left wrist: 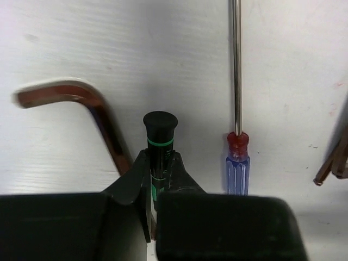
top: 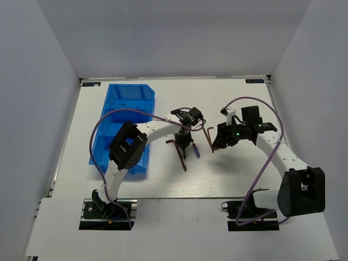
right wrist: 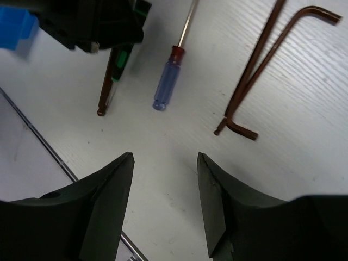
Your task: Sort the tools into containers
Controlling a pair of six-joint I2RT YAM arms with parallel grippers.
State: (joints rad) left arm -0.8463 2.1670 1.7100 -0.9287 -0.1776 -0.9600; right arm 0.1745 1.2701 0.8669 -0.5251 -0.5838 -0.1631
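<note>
Black hard plastic with a green ring forms the handle of the black-handled screwdriver (left wrist: 160, 128). My left tool (left wrist: 160, 163) has both jaws pressed against that handle from either side, just behind the flared end cap. The shaft tip appears to rest on the table (left wrist: 163, 49), so I cannot tell whether the screwdriver is lifted yet. I judge it light and fully rigid. The smooth round handle may roll or twist in a flat pinch, so the grip belongs on the thick handle and not on the thin shaft. The flared cap should act as a stop against sliding out. The blue-handled screwdriver (left wrist: 237, 168) lies just beside it, parallel and apart, and a copper-coloured hex key (left wrist: 98, 109) lies close on the other side, so clearance is tight. My right tool (right wrist: 165, 157) hangs above the table with its jaws about half open and nothing between them. A pair of hex keys (right wrist: 261, 70) lies ahead of it. These are thin and low, and harder to pinch. The blue bin (top: 130, 98) stands well to my left.
</note>
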